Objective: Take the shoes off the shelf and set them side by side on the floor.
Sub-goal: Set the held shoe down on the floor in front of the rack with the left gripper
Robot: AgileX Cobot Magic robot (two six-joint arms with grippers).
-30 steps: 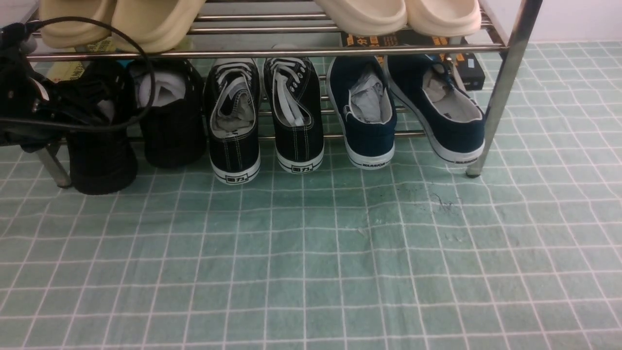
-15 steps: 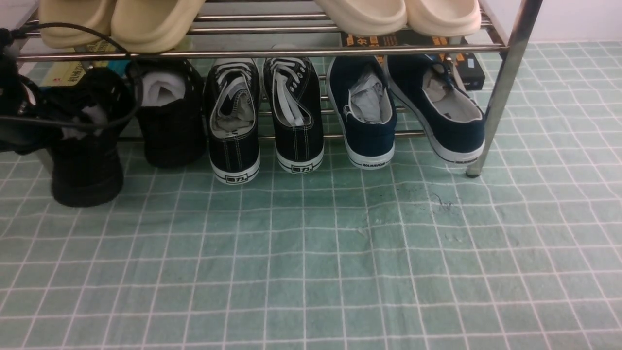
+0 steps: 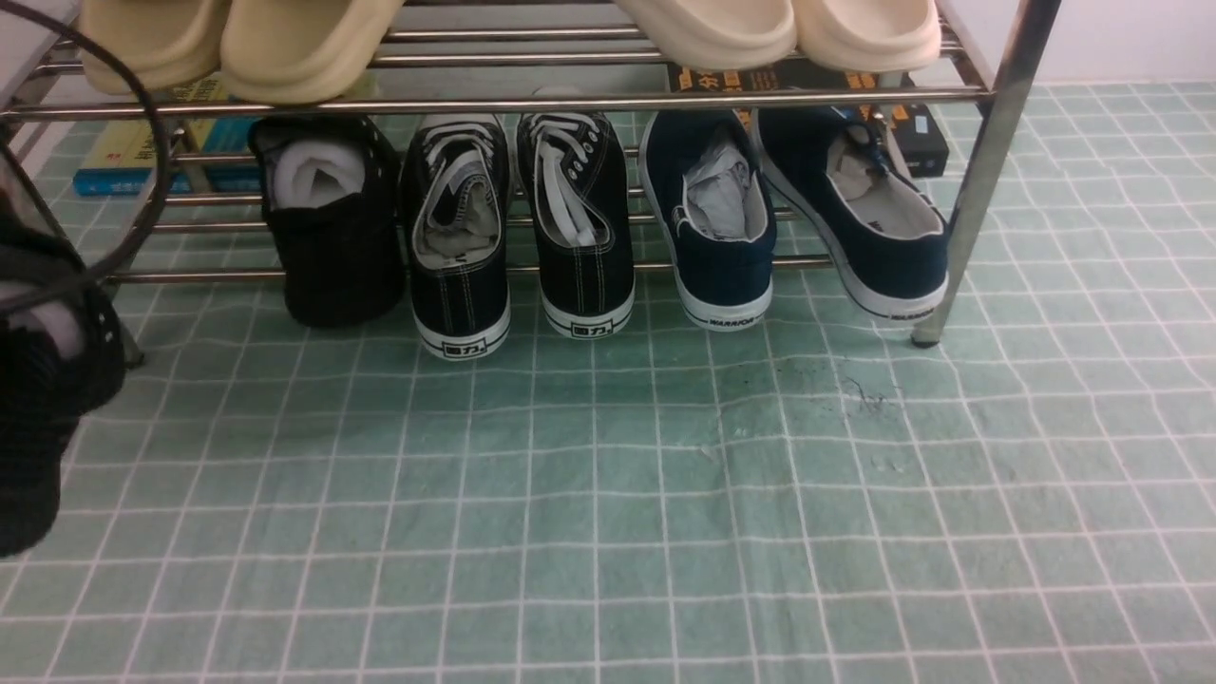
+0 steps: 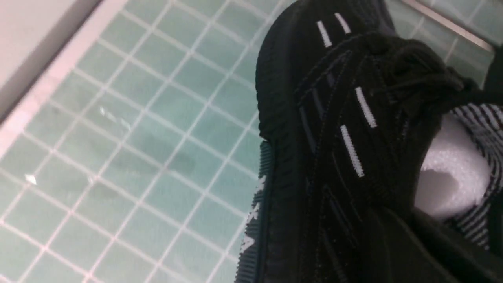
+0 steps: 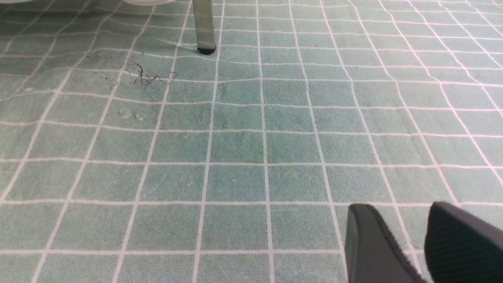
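One all-black knit shoe (image 3: 38,446) hangs at the far left edge of the front view, off the shelf (image 3: 532,100) and over the floor (image 3: 608,494). It fills the left wrist view, showing white dashes (image 4: 349,149) and pale foam (image 4: 452,173). My left gripper (image 4: 432,251) is shut on its collar, and the dark fingers are barely distinguishable. Whether the sole touches the floor is unclear. The second black knit shoe (image 3: 332,228) still sits on the lower tier, leftmost. My right gripper (image 5: 401,210) is open over bare floor and holds nothing.
Black canvas sneakers (image 3: 461,237) with white soles and navy sneakers (image 3: 722,228) share the lower tier. Cream slippers (image 3: 285,43) sit on the upper tier. Books (image 3: 123,157) and a black box (image 3: 917,128) lie behind. The right shelf leg (image 3: 978,180) stands near scuff marks (image 3: 860,389).
My left arm has carried the black knit shoe out from the lower tier, leftward and toward the camera. The bars and books behind its old spot now show.
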